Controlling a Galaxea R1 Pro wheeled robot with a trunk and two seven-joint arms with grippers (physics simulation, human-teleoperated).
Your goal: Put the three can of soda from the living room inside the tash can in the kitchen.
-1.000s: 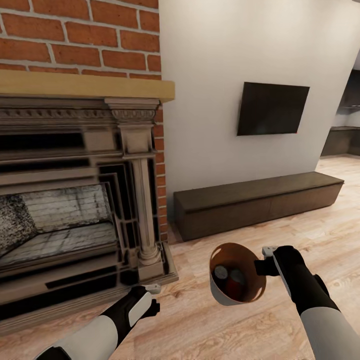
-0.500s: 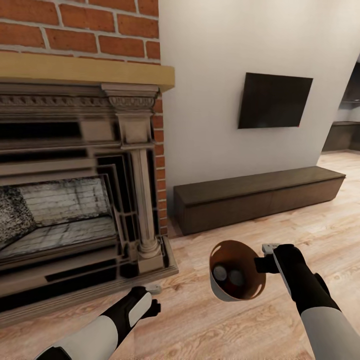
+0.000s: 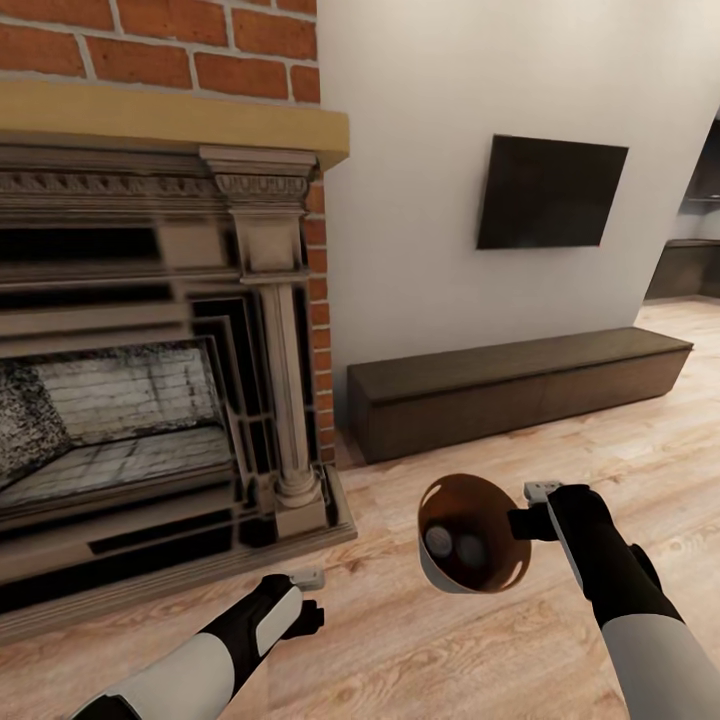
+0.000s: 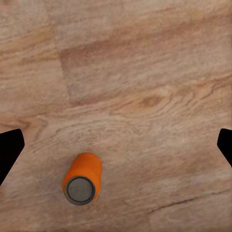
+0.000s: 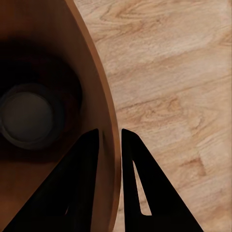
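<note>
My right gripper (image 3: 528, 508) is shut on the rim of the tash can (image 3: 470, 535), holding it above the wood floor with its mouth tipped toward my head. In the right wrist view the fingers (image 5: 87, 164) pinch the bin's orange-brown wall (image 5: 104, 96). Two cans of soda (image 3: 437, 541) (image 3: 471, 550) lie inside it, and one grey can top (image 5: 26, 116) appears in the right wrist view. A third can of soda (image 4: 82, 179) stands upright on the floor below my left gripper (image 4: 116, 145), which is open and apart from it. That left gripper (image 3: 310, 597) hangs low in front of the hearth.
The brick fireplace (image 3: 150, 330) with its stone hearth fills the left. A low dark cabinet (image 3: 520, 385) runs along the white wall under a black TV (image 3: 550, 192). Wood floor (image 3: 430, 660) stretches to the right toward an opening with dark counters (image 3: 690, 270).
The whole view has shifted a little, so the fireplace sits higher in the picture. The bin in my right gripper has tipped its mouth slightly more toward me. Both arms hold nearly the same place.
</note>
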